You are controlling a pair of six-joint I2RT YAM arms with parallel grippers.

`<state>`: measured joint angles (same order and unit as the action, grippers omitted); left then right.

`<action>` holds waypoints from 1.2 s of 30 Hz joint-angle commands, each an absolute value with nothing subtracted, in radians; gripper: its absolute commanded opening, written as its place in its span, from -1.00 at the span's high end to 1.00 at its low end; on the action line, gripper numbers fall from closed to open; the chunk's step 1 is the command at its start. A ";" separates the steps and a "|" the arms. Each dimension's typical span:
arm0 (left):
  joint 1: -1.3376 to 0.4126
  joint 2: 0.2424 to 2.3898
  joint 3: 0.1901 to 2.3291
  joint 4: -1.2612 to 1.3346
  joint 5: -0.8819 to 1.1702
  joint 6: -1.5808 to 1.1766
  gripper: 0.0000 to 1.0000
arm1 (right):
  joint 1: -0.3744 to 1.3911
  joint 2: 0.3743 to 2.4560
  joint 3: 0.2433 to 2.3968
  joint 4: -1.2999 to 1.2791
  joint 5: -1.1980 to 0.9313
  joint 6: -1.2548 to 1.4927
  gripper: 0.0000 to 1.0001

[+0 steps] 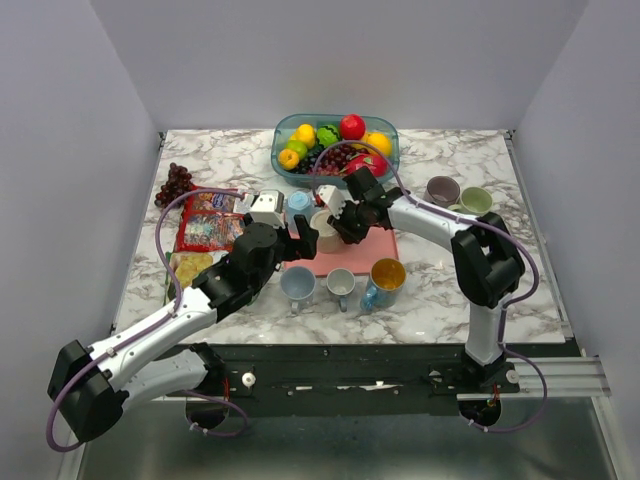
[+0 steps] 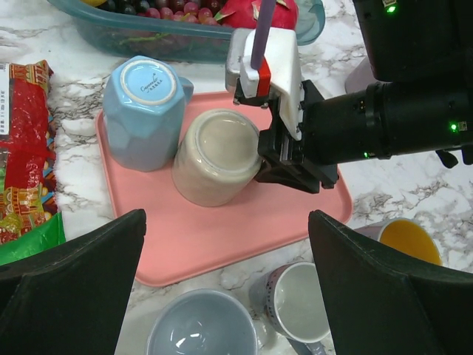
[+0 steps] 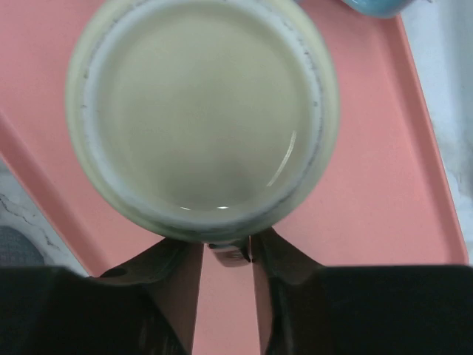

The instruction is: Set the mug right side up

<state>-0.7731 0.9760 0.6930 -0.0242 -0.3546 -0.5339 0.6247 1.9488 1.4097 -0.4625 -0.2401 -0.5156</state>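
Observation:
A cream mug stands upside down on the pink tray, bottom facing up. Beside it a light blue mug is also upside down. My right gripper is low at the cream mug's right side, with its fingers drawn in on either side of the handle. The mug still rests on the tray. My left gripper hovers wide open over the tray's left edge, holding nothing.
In front of the tray stand a grey-blue cup, a grey mug and a yellow-lined mug, all upright. A fruit bowl sits behind, with grapes and snack packets at left and two cups at right.

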 commanded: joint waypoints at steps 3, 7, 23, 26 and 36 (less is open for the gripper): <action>-0.767 0.971 0.699 -0.020 -0.367 -0.525 -0.98 | 0.626 1.911 1.391 -0.436 -0.129 -0.457 0.83; -0.767 0.971 0.693 -0.017 -0.364 -0.526 -0.98 | 0.626 1.913 1.361 -0.428 -0.031 -0.416 0.99; -0.767 0.976 0.675 -0.009 -0.347 -0.538 -0.98 | 0.624 1.852 1.224 -0.341 0.107 -0.147 0.13; -0.767 0.976 0.673 -0.011 -0.347 -0.540 -0.98 | 0.624 1.856 1.236 -0.336 0.110 -0.138 -0.16; -0.767 0.974 0.670 -0.008 -0.353 -0.538 -0.98 | 0.626 1.839 1.281 -0.327 0.074 -0.163 -0.17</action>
